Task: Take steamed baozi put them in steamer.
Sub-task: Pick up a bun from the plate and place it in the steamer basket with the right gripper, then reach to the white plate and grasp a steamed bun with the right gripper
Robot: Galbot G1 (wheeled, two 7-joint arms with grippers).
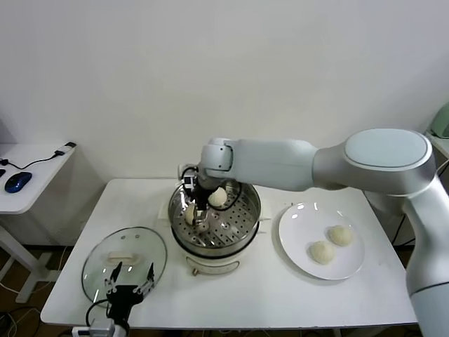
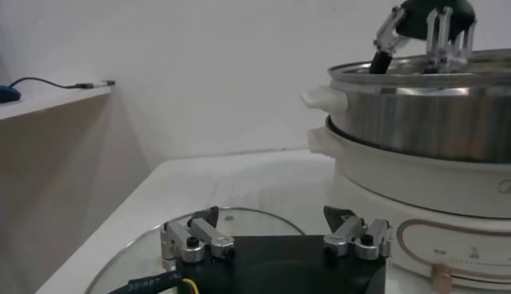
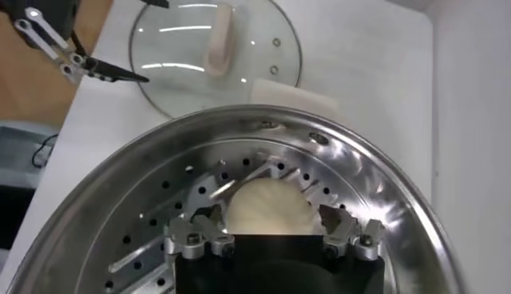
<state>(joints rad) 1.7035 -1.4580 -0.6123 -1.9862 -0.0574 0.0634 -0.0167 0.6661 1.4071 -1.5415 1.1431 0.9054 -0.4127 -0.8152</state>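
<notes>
A plain white wall stood behind a white counter, with a smaller side table off to the robot's left carrying a blue mouse and a cable. The right hand was down inside the steamer, its fingers apart on either side of a baozi that sat on the perforated tray; the wrist view showed the tips beside the bun and not pinching it, so it looked to me like a bun just let go, set low so it would not roll. A second baozi lay just beside it toward the back of the tray, and from where I stood that made two in the pot. Two more baozi waited near each other on the flat white plate, just beside the steamer on the robot's right, within easy reach of the same arm. So the job seemed about half done. The glass lid lay flat on the counter on the robot's left of the steamer, handle up, presumably put aside to keep the pot mouth free. The left hand hovered at the near edge of that lid, fingers spread and holding nothing, apparently idle. On the steamer's white base I could see an outlined panel and a small knob, but no brand or wording I could read.
</notes>
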